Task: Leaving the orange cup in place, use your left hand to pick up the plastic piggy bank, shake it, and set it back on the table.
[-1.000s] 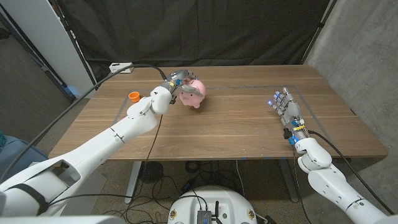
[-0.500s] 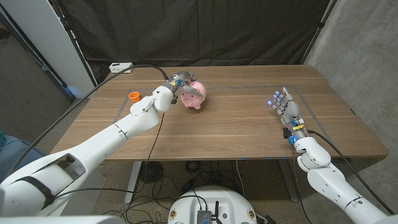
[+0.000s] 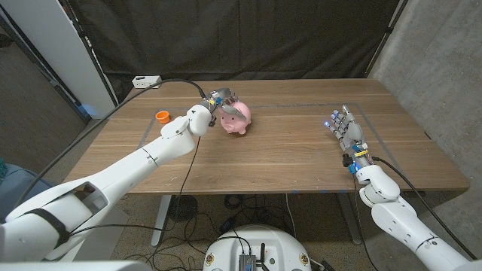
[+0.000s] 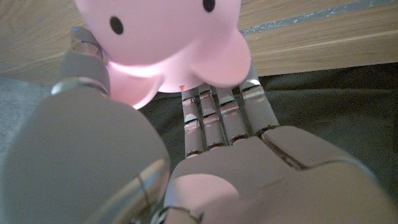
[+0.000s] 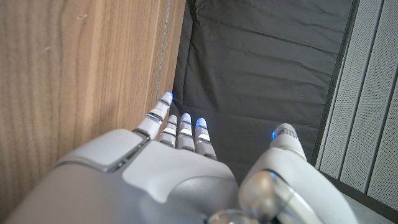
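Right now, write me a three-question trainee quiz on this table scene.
1. True or false: the left hand holds the piggy bank.
2. Which lies nearer the table's left edge: A) the cup, B) the piggy bank?
3. Fill in: the right hand holds ____, its fingers apart.

Key: 1 true; 2 A; 3 nothing.
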